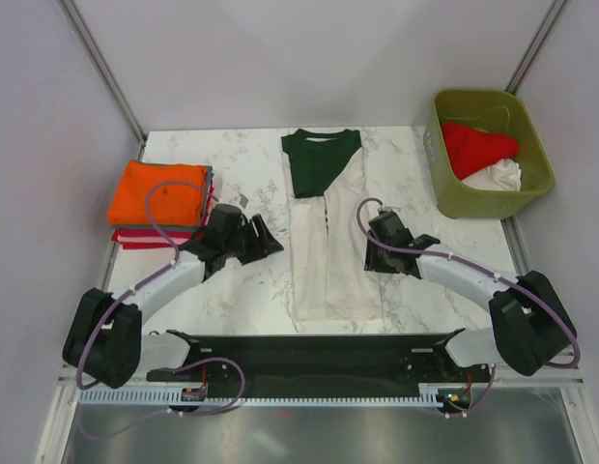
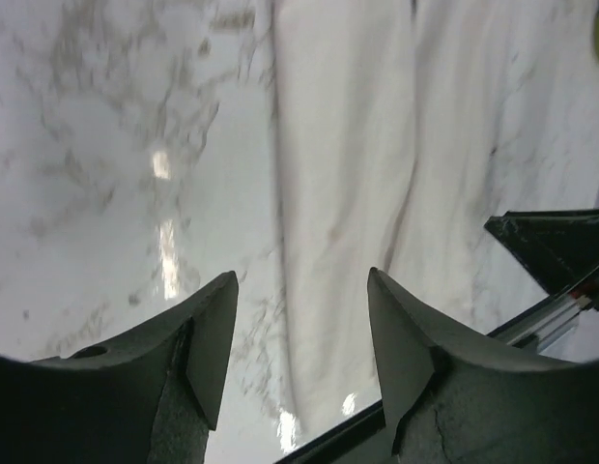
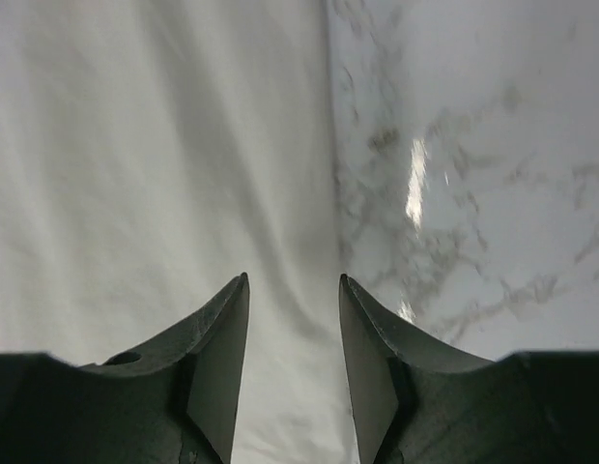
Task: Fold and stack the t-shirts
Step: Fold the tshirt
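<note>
The top view is lit brightly and evenly from above. The tabletop (image 1: pixel 251 280) and the walls (image 1: pixel 280 58) are rendered pale, and only faint, soft shadows are seen on them. That view is sharp from edge to edge, with colours well saturated. In the left wrist view, elongated glare streaks are seen on the marble left of centre, with smaller bright spots near the bottom edge, and the background is soft. In the right wrist view, a bright reflection is seen on the marble at right. The shirt (image 3: pixel 135 164) is rendered greyish and slightly blurred. The jaws are shown dark and fairly sharp in both wrist views.
</note>
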`<move>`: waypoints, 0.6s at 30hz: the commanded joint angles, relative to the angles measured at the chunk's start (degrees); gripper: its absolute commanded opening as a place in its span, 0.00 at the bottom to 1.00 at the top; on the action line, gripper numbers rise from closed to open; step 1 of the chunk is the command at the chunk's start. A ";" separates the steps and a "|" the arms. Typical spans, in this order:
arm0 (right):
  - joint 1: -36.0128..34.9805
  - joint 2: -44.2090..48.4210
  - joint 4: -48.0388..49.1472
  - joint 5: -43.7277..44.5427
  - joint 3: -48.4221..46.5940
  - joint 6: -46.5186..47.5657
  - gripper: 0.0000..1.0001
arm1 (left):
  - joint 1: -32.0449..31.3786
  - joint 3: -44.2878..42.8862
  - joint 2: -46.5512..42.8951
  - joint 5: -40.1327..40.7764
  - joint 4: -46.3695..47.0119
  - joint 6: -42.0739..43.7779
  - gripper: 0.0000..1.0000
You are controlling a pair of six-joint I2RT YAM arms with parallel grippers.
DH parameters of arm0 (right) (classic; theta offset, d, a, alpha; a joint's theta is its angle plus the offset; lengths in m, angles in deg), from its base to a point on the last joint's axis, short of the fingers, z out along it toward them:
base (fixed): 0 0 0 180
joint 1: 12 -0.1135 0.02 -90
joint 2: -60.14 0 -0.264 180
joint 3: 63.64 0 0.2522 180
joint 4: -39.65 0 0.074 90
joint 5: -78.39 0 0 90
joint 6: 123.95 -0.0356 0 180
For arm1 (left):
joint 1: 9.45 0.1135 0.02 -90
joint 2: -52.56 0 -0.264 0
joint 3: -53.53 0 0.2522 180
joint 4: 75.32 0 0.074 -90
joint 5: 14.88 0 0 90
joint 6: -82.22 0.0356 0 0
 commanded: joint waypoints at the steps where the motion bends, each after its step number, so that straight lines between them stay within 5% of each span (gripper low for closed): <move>1: -2.45 6.43 -6.61 1.14 6.04 -4.75 0.50 | -6.65 7.22 -8.76 2.51 -0.55 -4.56 0.64; 7: -5.80 19.44 -14.09 -0.35 10.71 -9.15 0.50 | -16.60 12.59 -13.19 4.97 -2.92 -10.73 0.64; 18: -7.20 20.42 -11.98 -7.04 17.75 -11.53 0.47 | -23.99 16.20 -6.43 4.45 1.63 -16.88 0.65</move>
